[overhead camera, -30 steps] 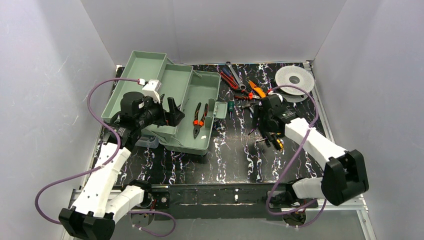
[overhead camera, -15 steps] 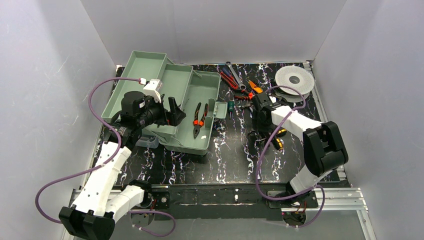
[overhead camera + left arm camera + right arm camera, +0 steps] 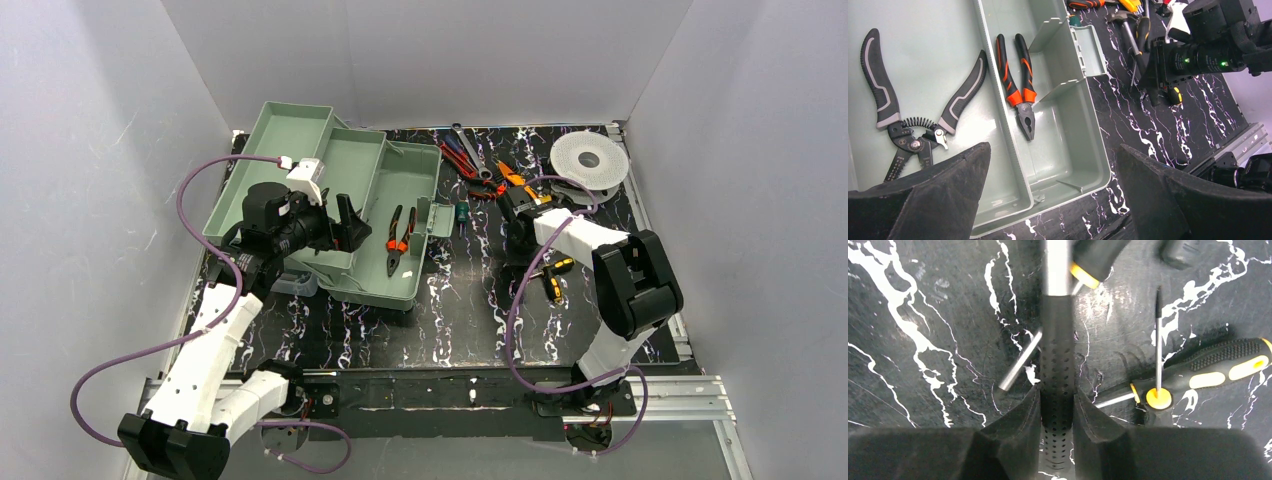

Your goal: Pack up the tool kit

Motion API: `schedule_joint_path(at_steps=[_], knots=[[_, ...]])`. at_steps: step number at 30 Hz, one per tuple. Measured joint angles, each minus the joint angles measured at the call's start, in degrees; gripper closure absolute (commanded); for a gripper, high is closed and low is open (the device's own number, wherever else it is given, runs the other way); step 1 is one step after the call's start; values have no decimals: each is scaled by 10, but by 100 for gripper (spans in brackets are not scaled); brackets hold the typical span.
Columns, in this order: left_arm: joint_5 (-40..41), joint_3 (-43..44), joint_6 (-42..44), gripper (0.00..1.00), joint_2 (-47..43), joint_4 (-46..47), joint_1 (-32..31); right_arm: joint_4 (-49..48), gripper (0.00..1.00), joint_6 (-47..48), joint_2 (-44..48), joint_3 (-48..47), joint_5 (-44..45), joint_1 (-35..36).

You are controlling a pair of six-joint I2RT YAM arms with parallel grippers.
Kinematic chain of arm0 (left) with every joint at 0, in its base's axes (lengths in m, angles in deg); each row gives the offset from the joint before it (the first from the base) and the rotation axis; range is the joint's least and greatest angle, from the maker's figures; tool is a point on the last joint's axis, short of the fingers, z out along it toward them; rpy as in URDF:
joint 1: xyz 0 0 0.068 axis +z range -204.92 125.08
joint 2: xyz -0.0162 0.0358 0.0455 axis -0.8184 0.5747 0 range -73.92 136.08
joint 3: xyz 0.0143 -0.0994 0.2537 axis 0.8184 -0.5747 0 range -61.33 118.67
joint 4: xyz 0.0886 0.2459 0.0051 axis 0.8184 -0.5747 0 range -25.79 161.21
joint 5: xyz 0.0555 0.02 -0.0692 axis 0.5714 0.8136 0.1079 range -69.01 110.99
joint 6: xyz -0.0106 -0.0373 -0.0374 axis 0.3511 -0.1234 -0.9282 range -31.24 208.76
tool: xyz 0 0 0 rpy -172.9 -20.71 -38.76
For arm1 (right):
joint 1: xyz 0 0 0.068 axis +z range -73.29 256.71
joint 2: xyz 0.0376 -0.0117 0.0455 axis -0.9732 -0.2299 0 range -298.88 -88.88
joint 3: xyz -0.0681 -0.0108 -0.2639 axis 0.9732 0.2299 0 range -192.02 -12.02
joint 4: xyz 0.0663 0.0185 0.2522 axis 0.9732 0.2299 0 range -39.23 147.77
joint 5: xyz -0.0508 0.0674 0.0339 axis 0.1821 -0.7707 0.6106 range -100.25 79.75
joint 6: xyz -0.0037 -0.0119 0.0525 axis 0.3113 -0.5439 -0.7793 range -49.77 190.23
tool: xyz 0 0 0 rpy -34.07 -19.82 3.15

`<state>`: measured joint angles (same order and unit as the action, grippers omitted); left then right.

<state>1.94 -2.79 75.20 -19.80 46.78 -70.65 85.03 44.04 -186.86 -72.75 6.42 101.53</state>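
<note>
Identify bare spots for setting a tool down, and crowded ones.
Bare: the tabletop between the tool kit and the arm bases; the kit's floor beside the pliers. Crowded: the tool pile by the spool, and screwdrivers around the hammer the right end effector grips.

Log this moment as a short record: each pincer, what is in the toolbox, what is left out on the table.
left pincer: open, empty, above the tool kit
right pincer: shut on black perforated handle
in the tool kit: orange-black pliers; spring-loaded cutters
out on the table: yellow-black screwdriver; white spool
</note>
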Motion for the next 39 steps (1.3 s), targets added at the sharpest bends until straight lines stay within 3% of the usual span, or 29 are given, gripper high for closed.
schedule_joint_path(at_steps=[2, 4, 14, 22, 26, 39], knots=[[0, 0, 0, 2, 0, 0, 0, -2, 83, -4, 3, 0, 0, 3], [3, 0, 0, 2, 0, 0, 0, -2, 98, -3, 13, 0, -7, -1], [6, 0, 0, 2, 0, 0, 0, -10, 99, 1, 143, 0, -37, -3], [6, 0, 0, 2, 0, 0, 0, -106, 99, 15, 234, 33, -203, 0], [6, 0, 0, 2, 0, 0, 0, -148, 99, 12, 256, 35, -244, 22], [7, 0, 0, 2, -10, -1, 0, -96, 99, 7, 262, -47, -242, 49]])
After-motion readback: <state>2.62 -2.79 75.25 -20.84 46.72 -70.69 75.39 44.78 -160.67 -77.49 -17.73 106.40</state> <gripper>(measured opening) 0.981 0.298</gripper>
